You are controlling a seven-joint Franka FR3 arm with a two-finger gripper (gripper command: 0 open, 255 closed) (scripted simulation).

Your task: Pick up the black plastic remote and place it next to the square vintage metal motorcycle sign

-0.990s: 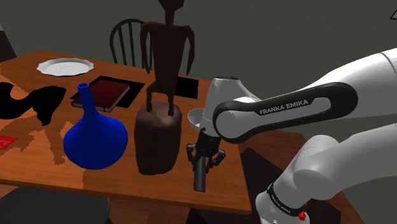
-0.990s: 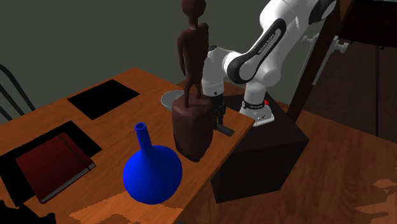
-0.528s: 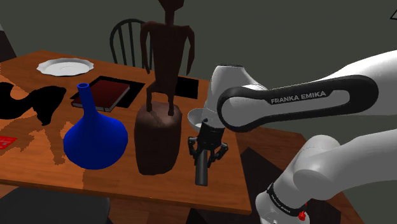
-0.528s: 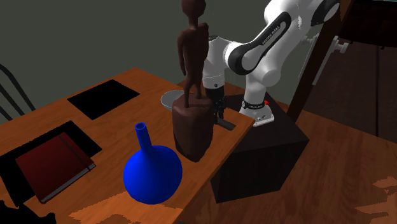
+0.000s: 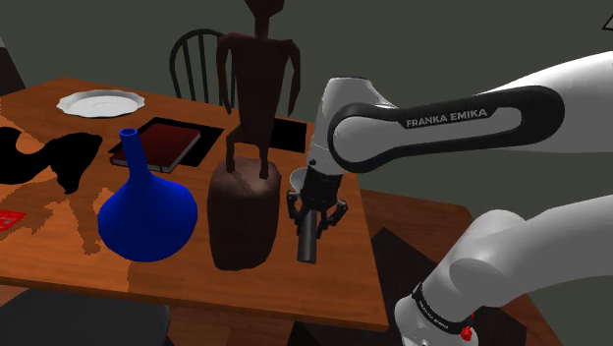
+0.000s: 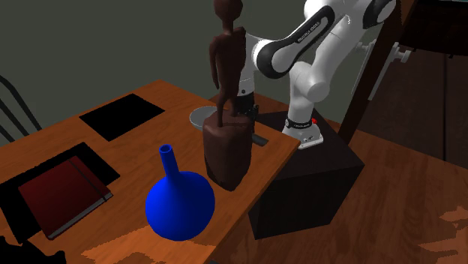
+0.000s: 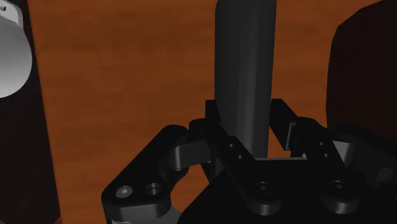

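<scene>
Now that the arm has lifted and swung toward the shoulder view's left, the gripper (image 5: 312, 208) grasps the black remote (image 5: 308, 241) roughly level, apparently clear of the table (image 5: 344, 295), just beside the brown statue (image 5: 246, 211). Carry to the sign judged under way.

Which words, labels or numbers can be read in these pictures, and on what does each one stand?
"FRANKA EMIKA": white letters on the arm's dark link, shoulder view.
White lettering on the same dark link, second exterior view: too small to read.
Flat red square at the shoulder view's left edge: marks too small to read.
</scene>
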